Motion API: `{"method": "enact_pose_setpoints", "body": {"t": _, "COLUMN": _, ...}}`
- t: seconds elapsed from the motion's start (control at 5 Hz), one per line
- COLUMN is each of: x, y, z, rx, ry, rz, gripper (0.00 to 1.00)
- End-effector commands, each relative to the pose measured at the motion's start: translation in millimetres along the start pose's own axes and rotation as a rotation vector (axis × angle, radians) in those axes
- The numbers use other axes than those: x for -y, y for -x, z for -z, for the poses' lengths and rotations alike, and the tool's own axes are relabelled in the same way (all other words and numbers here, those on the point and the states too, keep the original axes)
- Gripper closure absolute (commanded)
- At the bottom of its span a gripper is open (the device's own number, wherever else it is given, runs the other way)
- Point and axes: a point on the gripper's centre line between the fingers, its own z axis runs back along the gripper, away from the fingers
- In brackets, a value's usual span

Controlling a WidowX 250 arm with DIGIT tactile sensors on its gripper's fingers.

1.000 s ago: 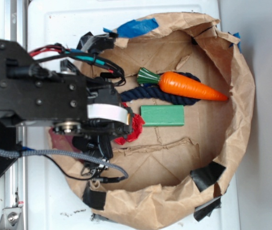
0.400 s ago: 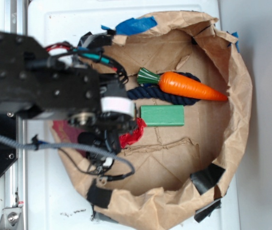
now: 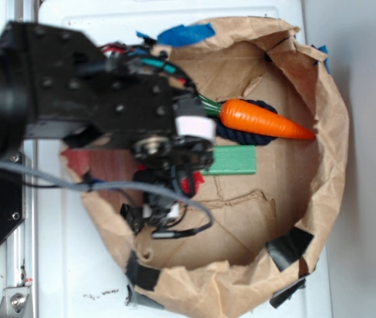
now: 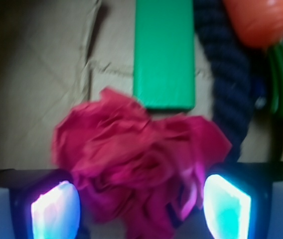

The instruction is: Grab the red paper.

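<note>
The red paper (image 4: pixel 136 164) is a crumpled, rose-like wad lying on the brown paper floor. In the wrist view it sits between my gripper's (image 4: pixel 141 209) two lit fingertips, which stand wide apart at either side of it. The gripper is open. In the exterior view my black arm covers the wad, and only a small red scrap (image 3: pixel 189 183) shows beside the wrist. The wad lies right against the near end of a green block (image 4: pixel 164 55).
The green block (image 3: pixel 231 160), an orange toy carrot (image 3: pixel 264 121) and a dark blue rope (image 3: pixel 254 136) lie just beyond the wad. All sit inside a crumpled brown paper bag with raised walls (image 3: pixel 333 132), patched with blue tape (image 3: pixel 188 33) and black tape (image 3: pixel 287 246).
My arm has moved right and towards the top of the exterior view, over the red paper. Most of the wad that showed beside the wrist is now covered.
</note>
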Motion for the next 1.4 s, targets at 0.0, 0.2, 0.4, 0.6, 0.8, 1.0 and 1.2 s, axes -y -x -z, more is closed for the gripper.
{"method": "enact_pose_setpoints", "body": {"t": 0.0, "x": -7.3, "y": -9.3, "z": -7.5, "rx": 0.027, "ry": -0.003, "rz": -0.050, "gripper": 0.00}}
{"method": "enact_pose_setpoints", "body": {"t": 0.2, "x": -8.2, "y": -7.0, "z": -1.5, "rx": 0.020, "ry": -0.001, "rz": -0.055, "gripper": 1.00}}
{"method": "enact_pose_setpoints", "body": {"t": 0.4, "x": -9.5, "y": -6.6, "z": 1.6, "rx": 0.015, "ry": -0.008, "rz": -0.047, "gripper": 1.00}}
{"method": "enact_pose_setpoints", "body": {"t": 0.6, "x": -11.8, "y": -8.6, "z": 1.6, "rx": 0.020, "ry": -0.009, "rz": -0.047, "gripper": 1.00}}
{"method": "enact_pose_setpoints", "body": {"t": 0.8, "x": -14.3, "y": -17.6, "z": 1.3, "rx": 0.016, "ry": -0.006, "rz": -0.046, "gripper": 1.00}}
{"method": "enact_pose_setpoints", "body": {"t": 1.0, "x": -13.2, "y": -19.6, "z": 0.5, "rx": 0.010, "ry": 0.002, "rz": -0.042, "gripper": 1.00}}
{"method": "enact_pose_setpoints", "body": {"t": 1.2, "x": -11.0, "y": -18.3, "z": -1.6, "rx": 0.001, "ry": 0.004, "rz": -0.042, "gripper": 1.00}}
